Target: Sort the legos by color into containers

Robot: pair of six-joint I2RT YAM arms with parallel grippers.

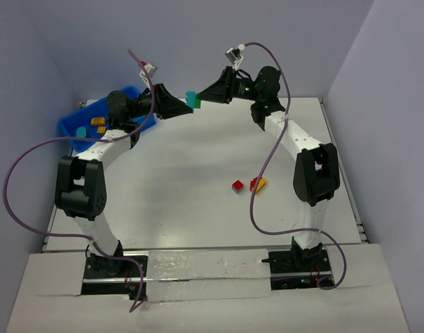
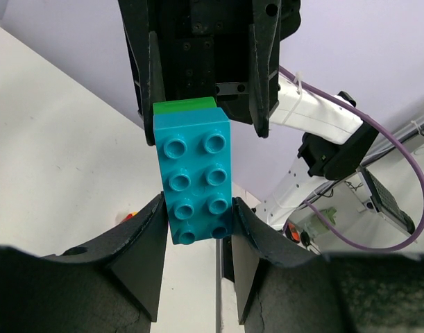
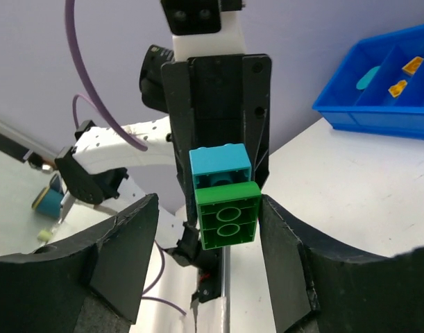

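A teal lego [image 2: 198,180] with a green lego [image 3: 227,215] stuck to its end hangs in the air between the two arms, seen small in the top view as the joined legos [image 1: 193,100]. My left gripper [image 2: 198,211] is shut on the teal lego, a finger pressed against each side. My right gripper [image 3: 208,208] is open around the green lego, with a clear gap on its left side. The blue container [image 1: 73,127] stands at the far left of the table, behind my left arm. It holds a teal lego [image 1: 80,131] and yellow ones [image 1: 98,122].
A red lego [image 1: 237,186] and a red-and-yellow pair of legos [image 1: 257,184] lie loose on the white table right of centre. The container's wall [image 3: 378,118] also shows at the upper right of the right wrist view. Purple cables loop beside both arms.
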